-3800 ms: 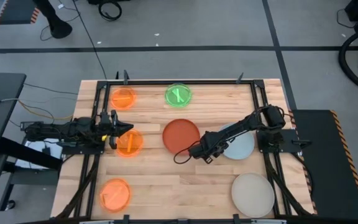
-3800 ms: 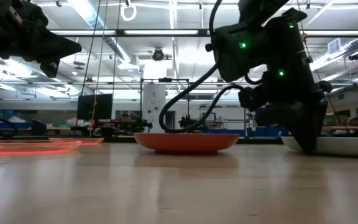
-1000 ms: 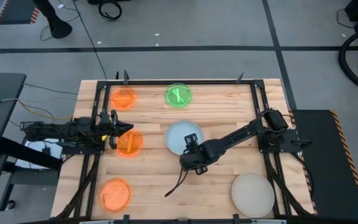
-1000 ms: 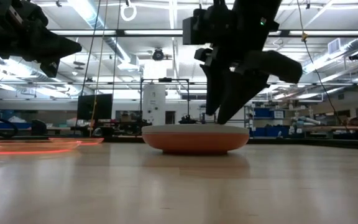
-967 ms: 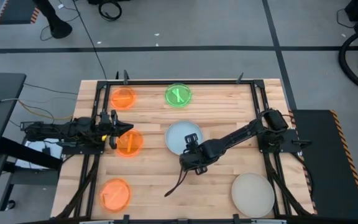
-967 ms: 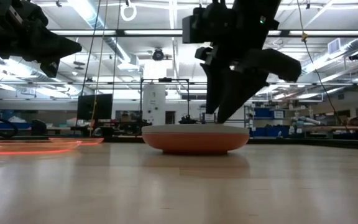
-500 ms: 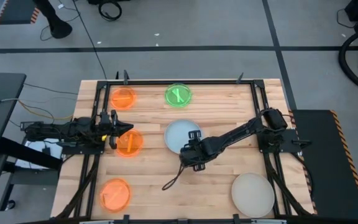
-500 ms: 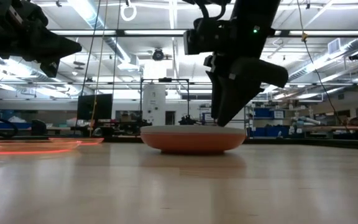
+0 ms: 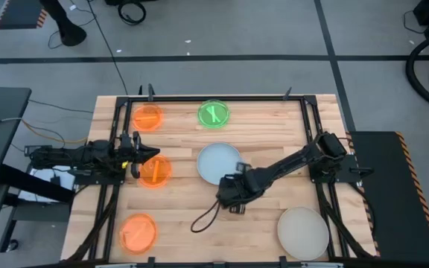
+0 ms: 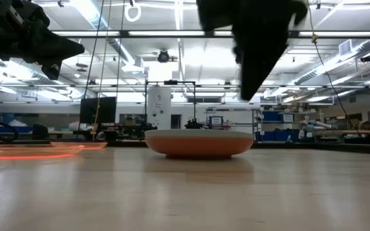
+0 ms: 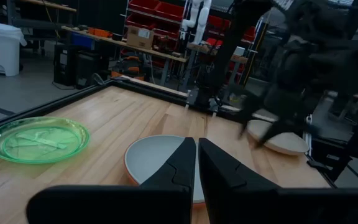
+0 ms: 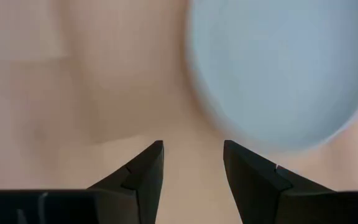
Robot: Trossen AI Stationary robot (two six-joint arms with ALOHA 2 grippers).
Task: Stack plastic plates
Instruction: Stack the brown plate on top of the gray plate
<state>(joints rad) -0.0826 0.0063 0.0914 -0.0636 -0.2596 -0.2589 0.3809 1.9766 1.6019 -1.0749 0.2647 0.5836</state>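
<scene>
A pale blue plate [image 9: 220, 164] lies nested on a red-orange plate, whose rim [image 10: 198, 148] shows beneath it in the low view. My right gripper [image 9: 233, 195] hovers open off the stack's near side, above the bare wood [image 12: 191, 163], touching nothing. My left gripper [image 9: 153, 155] is shut and hangs over the far edge of a small neon orange plate [image 9: 155, 171]. Two more orange plates [image 9: 147, 117] [image 9: 138, 232], a green plate [image 9: 213, 114] and a beige plate [image 9: 302, 233] lie flat on the table.
A dark cable loop [image 9: 203, 218] trails from the right gripper over the wood near the table's middle. The table's black frame rails [image 9: 313, 141] run along its sides. Bare wood lies between the stack and the beige plate.
My right gripper has risen away from the pale blue plate's near edge and drawn back toward the table's near edge. The pale blue plate stays on the red-orange one. The left arm has kept still.
</scene>
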